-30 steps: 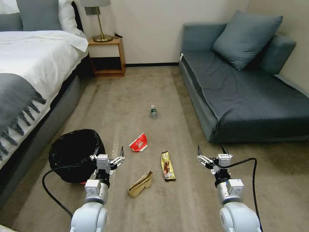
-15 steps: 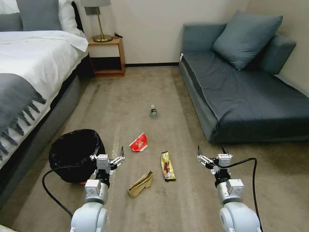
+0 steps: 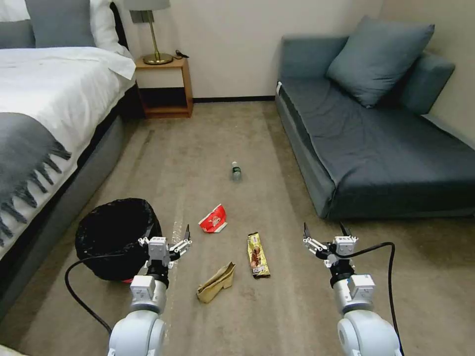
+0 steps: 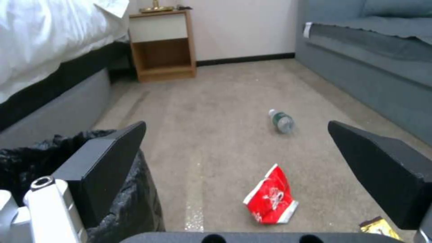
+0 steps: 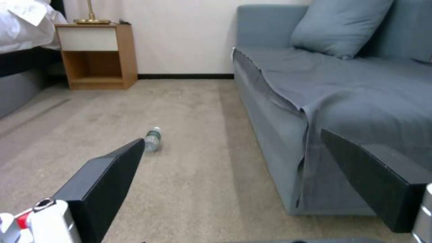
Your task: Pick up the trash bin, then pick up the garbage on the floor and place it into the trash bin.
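Observation:
The trash bin [image 3: 111, 232], lined with a crinkly black bag, stands on the beige carpet floor [image 3: 208, 143] at the left, beside the bed. My left gripper [image 3: 168, 235] hangs open just right of the bin's rim, holding nothing. The bin's bag [image 4: 135, 199] sits close by one left finger in the left wrist view. Garbage lies on the floor: a red-and-white wrapper [image 3: 213, 219] [image 4: 271, 199], a gold-brown snack bar wrapper [image 3: 257, 254], a tan paper bag [image 3: 216, 282] and a small clear bottle [image 3: 236, 171] [image 4: 281, 120] [image 5: 153, 138]. My right gripper [image 3: 324, 233] is open and empty, to the right of the snack wrapper.
A bed [image 3: 44, 109] with a fringed grey throw borders the left. A grey-blue sofa [image 3: 386, 143] with a cushion borders the right. A wooden nightstand [image 3: 166, 86] with a lamp stands at the far wall. Open carpet runs between bed and sofa.

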Motion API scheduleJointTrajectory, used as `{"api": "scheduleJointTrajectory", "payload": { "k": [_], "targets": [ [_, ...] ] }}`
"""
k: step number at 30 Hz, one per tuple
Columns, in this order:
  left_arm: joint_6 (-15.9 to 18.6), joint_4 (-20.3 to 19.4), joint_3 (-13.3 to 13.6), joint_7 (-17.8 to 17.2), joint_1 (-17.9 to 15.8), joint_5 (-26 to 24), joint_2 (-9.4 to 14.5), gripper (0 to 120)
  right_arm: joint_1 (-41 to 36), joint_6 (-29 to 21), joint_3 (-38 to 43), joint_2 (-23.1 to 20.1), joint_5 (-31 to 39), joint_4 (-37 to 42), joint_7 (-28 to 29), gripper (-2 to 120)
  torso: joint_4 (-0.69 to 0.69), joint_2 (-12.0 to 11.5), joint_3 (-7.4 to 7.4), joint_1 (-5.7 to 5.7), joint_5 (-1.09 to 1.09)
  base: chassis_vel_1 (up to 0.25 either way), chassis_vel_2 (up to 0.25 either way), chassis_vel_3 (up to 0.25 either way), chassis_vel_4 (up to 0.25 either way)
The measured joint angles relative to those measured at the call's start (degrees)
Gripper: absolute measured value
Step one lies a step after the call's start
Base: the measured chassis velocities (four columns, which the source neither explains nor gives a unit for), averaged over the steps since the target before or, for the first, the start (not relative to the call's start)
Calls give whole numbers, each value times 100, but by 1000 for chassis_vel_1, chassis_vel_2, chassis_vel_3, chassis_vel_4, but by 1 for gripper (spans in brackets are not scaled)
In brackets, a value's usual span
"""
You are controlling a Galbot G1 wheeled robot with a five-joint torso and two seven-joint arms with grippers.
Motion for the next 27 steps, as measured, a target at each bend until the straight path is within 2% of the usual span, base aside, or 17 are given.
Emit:
{"api": "scheduleJointTrajectory", "payload": {
  "k": [16, 19, 20, 23, 24, 26, 27],
  "targets": [
    [-4, -1, -27, 0, -12, -27, 21, 100, 0, 0, 0, 0, 0, 0, 0, 100, 0, 0, 0, 0, -1, 0, 0, 0, 0],
    [-174, -64, -396, -137, -232, -483, 285, 100, 19, 76, -35, 37, -36, 25, 2, 100, -1, 0, 0, 0, 0, 0, 0, 0, 0],
    [-174, -64, -396, -137, -232, -483, 285, 100, 19, 76, -35, 37, -36, 25, 2, 100, -1, 0, 0, 0, 0, 0, 0, 0, 0],
    [-462, -157, -988, -379, -581, -1231, 704, 100, 258, 789, -454, 451, -498, 321, 48, 100, 0, 0, 0, 0, -2, 0, 0, 0, 0],
    [-462, -157, -988, -379, -581, -1231, 704, 100, 258, 789, -454, 451, -498, 321, 48, 100, 0, 0, 0, 0, -2, 0, 0, 0, 0],
    [-647, -215, -1373, -542, -802, -1706, 976, 100, 364, 1022, -670, 608, -616, 365, 48, 100, 2, 0, 0, 0, -4, 0, 0, 0, 0],
    [-705, -237, -1479, -584, -864, -1833, 1050, 100, 372, 1016, -726, 622, -585, 327, 32, 100, 1, 0, 0, 0, 4, 0, 0, 0, 0]
  ]
}}
